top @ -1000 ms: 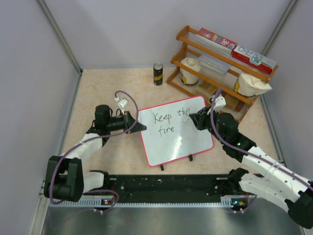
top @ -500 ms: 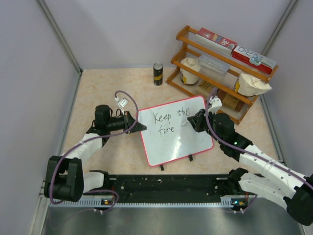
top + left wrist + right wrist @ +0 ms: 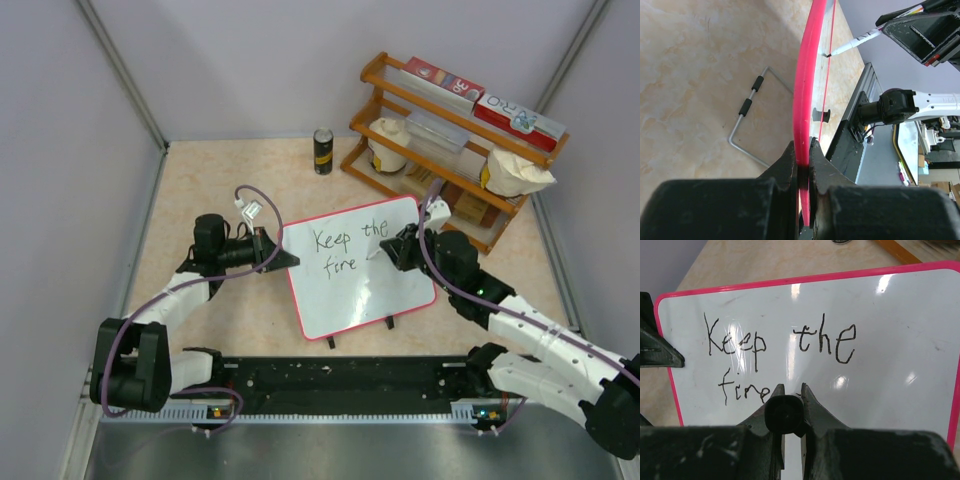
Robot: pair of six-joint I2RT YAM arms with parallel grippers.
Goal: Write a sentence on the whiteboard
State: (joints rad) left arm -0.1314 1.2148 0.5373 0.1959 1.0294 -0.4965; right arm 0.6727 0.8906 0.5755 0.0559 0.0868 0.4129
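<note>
Whiteboard (image 3: pixel 372 292) in the middle of the table (image 3: pixel 230 180) in the overhead view, long axis running left to right and tilted a touch toward the far right, two black clips on the near edge. Sentence (image 3: pixel 343 251) so far: "Keep the" on the top line, "fire" beneath, reading left to right. Left gripper (image 3: pixel 290 260) clamped on the left short edge, steadying. Right gripper (image 3: pixel 392 250) over the right half, clenched on a marker (image 3: pixel 378 254), tip down just right of "fire". Bare white beyond that, stretching toward the right arm, clearly the nearer one and the one to carry the line on.

Over to the left wrist: jaws pinched tight on the whiteboard (image 3: pixel 807 75) rim, board seen edge-on, running straight away from the camera. Marker (image 3: pixel 855 42) slanting in from the right gripper, tip at the glossy face; looks like contact, too fine to swear to. Wire stand (image 3: pixel 752 120) on the table at the board's back side; hard to tell whether flat or propped.

Right wrist now: fingers (image 3: pixel 807 405) closed round the marker (image 3: pixel 785 415) barrel, seen end-on, long axis pointing away from the lens and down at the board. Lettering upright here, top line farther off, "fire" just left of the fingertips. Next word, by my reckoning, to go rightward along the second line: a sideways drag parallel to the long edge, with the clamp on the left holding firm.
</note>
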